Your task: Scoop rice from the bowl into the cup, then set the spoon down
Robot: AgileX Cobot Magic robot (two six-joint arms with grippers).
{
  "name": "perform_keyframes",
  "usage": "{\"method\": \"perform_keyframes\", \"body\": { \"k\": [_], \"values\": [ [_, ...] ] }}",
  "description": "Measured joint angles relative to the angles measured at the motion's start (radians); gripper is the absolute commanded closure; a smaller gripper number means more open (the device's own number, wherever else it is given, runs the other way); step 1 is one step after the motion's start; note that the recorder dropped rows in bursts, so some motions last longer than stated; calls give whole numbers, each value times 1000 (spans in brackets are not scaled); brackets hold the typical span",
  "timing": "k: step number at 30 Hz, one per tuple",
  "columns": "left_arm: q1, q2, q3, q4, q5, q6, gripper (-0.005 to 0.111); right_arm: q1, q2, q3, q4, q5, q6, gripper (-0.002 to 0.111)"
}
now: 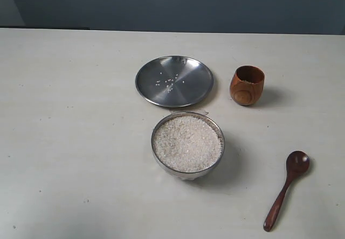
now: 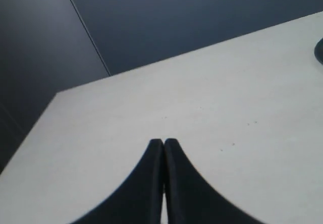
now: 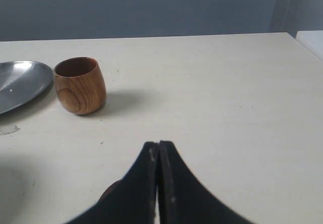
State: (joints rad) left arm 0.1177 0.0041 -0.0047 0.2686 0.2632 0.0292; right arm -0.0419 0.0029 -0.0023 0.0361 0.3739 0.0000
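**Desk:** Both pairs of jaws, left and right, are pressed together and empty. Where is your spoon point(image 1: 285, 188)?

**Floor:** Flat on the tabletop point(image 1: 75, 131), right of the bowl point(image 1: 183, 175), handle pointing away from the cup point(image 1: 247, 85). Open your right jaws, pinch the slim handle about mid-length, and lift it level.

**Desk:** And the setting?

**Floor:** Rice point(image 1: 187, 143) fills the bowl. The cup stands upright beside a plate point(image 1: 194, 83) with stray grains. The tabletop is pale and matte, with a dark blue-grey wall point(image 1: 172, 2) behind.
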Motion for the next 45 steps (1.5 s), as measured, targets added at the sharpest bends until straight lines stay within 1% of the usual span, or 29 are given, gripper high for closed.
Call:
{"method": "perform_keyframes", "body": {
  "k": [2, 5, 10, 14, 16, 21, 24, 25, 26, 28, 30, 31, 32, 34, 38, 41, 45],
  "values": [
    [0, 0, 0, 26, -45, 0, 106, 0, 0, 0, 0, 0, 0, 108],
    [0, 0, 0, 22, -139, -4, 106, 0, 0, 0, 0, 0, 0, 108],
    [0, 0, 0, -89, -329, -19, 106, 0, 0, 0, 0, 0, 0, 108],
    [0, 0, 0, -114, -473, -48, 106, 0, 0, 0, 0, 0, 0, 108],
    [0, 0, 0, -133, -554, -122, 106, 0, 0, 0, 0, 0, 0, 108],
    [0, 0, 0, -148, -782, -374, 106, 0, 0, 0, 0, 0, 0, 108],
    [0, -2, 0, -122, -950, -500, 106, 0, 0, 0, 0, 0, 0, 108],
    [0, -2, -2, -112, -996, -553, 106, 0, 0, 0, 0, 0, 0, 108],
    [0, -2, -12, -100, -1012, -603, 106, 0, 0, 0, 0, 0, 0, 108],
    [0, -2, -55, -59, -985, -673, 106, 0, 0, 0, 0, 0, 0, 108],
    [0, -2, -113, 18, -907, -714, 106, 0, 0, 0, 0, 0, 0, 108],
    [0, -2, -149, 68, -862, -733, 106, 0, 0, 0, 0, 0, 0, 108],
    [0, -2, -186, 114, -786, -765, 106, 0, 0, 0, 0, 0, 0, 108],
    [0, 0, -247, 169, -662, -806, 106, 0, 0, 0, 0, 0, 0, 108],
    [0, 76, -361, 202, -422, -863, 106, 0, 0, 0, 0, 0, 0, 108],
    [0, 165, -416, 202, -319, -874, 106, 0, 0, 0, 0, 0, 0, 108],
    [0, 288, -475, 216, -245, -843, 106, 0, 0, 0, 0, 0, 0, 108]
  ]
}}
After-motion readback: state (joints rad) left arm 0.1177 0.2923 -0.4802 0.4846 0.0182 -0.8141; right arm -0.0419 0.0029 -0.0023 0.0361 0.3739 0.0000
